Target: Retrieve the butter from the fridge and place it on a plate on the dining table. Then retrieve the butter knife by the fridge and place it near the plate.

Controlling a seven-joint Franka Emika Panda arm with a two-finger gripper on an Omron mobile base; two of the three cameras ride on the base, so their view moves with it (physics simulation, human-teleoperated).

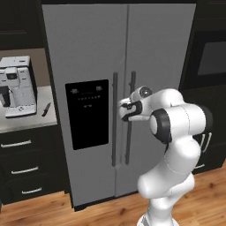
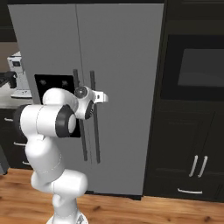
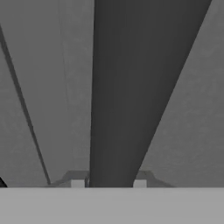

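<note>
Fridge [image 1: 88, 53] is standing closed, concealing its contents. Gripper [image 3: 108, 183] is clamping the right door's vertical handle [image 3: 131, 87], jaws touching both sides. Butter knife [image 1: 46, 109] is lying on the left counter [image 1: 26, 121], its long axis pointing away from the counter's front edge.

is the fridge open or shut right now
Shut. Both doors of the fridge sit flush, with just a thin seam between them and no shelves visible. The claw straddles the right door's handle.

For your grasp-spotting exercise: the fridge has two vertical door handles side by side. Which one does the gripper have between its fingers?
The right-hand handle, on the plain door without the black dispenser panel. The gripper sits on it; the left handle stands free beside it.
</note>
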